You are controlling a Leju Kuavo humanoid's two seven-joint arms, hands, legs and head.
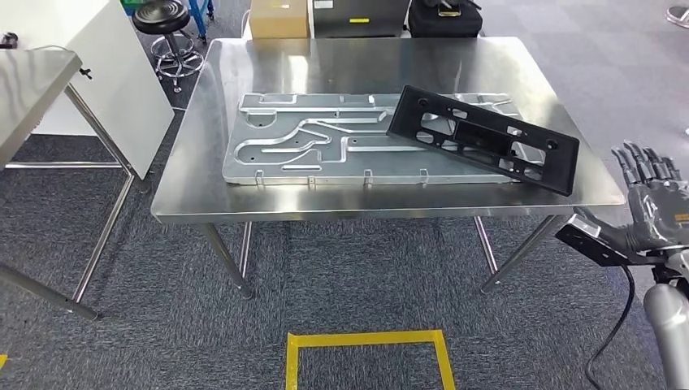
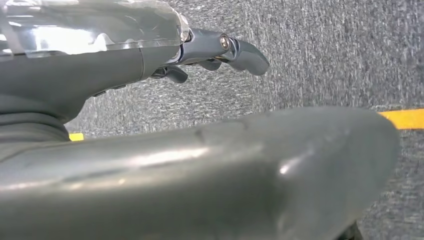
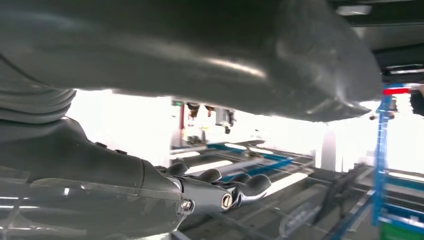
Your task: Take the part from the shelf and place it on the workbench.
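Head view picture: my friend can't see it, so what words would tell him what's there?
A long black plastic part lies tilted across a silver grooved plate on a shiny steel workbench. The robot's right hand is beside the bench, fingers spread, holding nothing.

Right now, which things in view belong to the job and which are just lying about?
Job:
- black part, lying tilted across the plate
- workbench
- right hand, empty, off the bench's right edge
- left hand, empty, over the carpet

Lying about:
- grooved metal plate under the part
- black stool
- cardboard box
- yellow floor tape
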